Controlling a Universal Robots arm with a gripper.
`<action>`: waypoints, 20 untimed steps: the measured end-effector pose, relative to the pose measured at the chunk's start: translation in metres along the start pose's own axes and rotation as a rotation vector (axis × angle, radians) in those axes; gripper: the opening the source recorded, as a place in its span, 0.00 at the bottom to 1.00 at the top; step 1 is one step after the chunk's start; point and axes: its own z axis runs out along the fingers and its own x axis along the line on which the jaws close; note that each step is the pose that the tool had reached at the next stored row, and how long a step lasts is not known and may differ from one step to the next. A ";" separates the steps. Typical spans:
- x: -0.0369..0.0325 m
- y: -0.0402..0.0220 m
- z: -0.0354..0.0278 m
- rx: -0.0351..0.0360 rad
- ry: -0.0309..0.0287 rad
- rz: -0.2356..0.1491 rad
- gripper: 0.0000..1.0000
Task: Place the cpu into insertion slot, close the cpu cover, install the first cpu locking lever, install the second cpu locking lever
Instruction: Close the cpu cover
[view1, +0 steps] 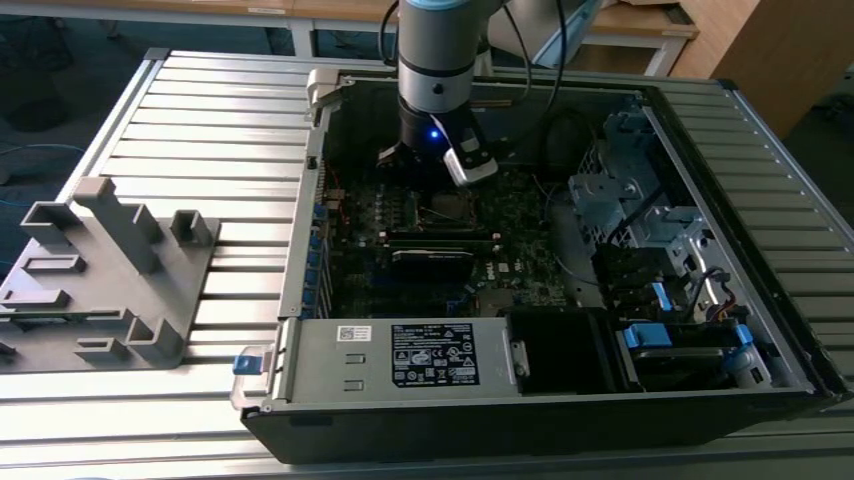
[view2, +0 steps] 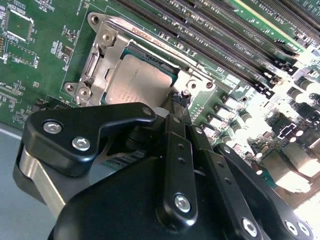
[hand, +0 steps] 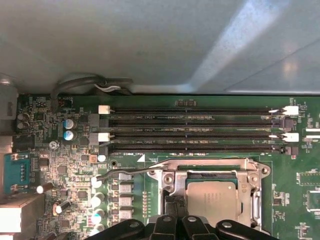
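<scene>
The gripper (view2: 179, 101) is held with its fingers drawn together, apparently on nothing, at the socket's corner beside a locking lever (hand: 122, 173), probably to work it. The cpu (view2: 137, 80) is seated in the socket, framed by the lowered cpu cover (view2: 100, 55), beside the motherboard's (view2: 30, 70) memory slots.

I see my arm (view1: 438, 50) hanging straight down, wrist vertical, the tool (view2: 178, 101) pointing downward with its slim black fingers (view2: 175, 135) pressed together.
</scene>
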 end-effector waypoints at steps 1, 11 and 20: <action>0.0000 -0.0001 -0.0013 0.0007 0.0004 0.000 0.11; -0.0003 -0.0001 -0.0109 0.0010 0.0008 0.000 0.11; -0.0079 -0.0001 -0.0101 0.0010 0.0010 0.000 0.11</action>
